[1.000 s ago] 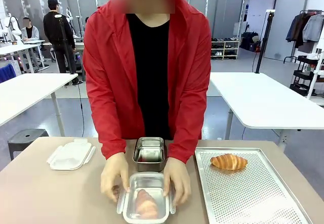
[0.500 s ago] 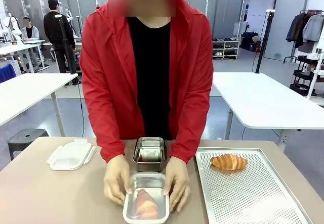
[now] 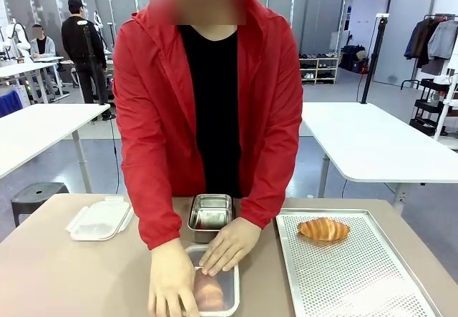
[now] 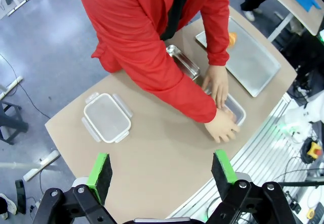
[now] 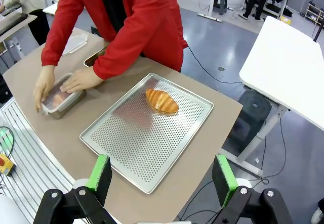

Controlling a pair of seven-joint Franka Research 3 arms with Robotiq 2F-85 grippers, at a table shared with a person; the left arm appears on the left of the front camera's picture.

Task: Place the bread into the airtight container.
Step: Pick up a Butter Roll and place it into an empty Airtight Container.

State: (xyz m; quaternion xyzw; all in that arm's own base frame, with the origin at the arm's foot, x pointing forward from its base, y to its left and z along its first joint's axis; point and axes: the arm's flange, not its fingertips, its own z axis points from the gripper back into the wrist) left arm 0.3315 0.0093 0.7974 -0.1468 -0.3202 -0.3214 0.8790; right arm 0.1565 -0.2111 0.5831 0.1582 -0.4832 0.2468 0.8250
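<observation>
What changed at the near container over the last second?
The person's hands left the sides of the lidded container holding the bread. One hand slid onto the lid's top, and the other hand shifted along its left edge toward the robot. Nothing was picked up or let go. Unchanged: the croissant on the perforated tray, the steel container and the white lid.

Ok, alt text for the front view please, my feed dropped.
A person in a red jacket presses both hands on a lidded container holding bread. Behind it sits a steel container; a croissant lies on the perforated tray at right.
</observation>
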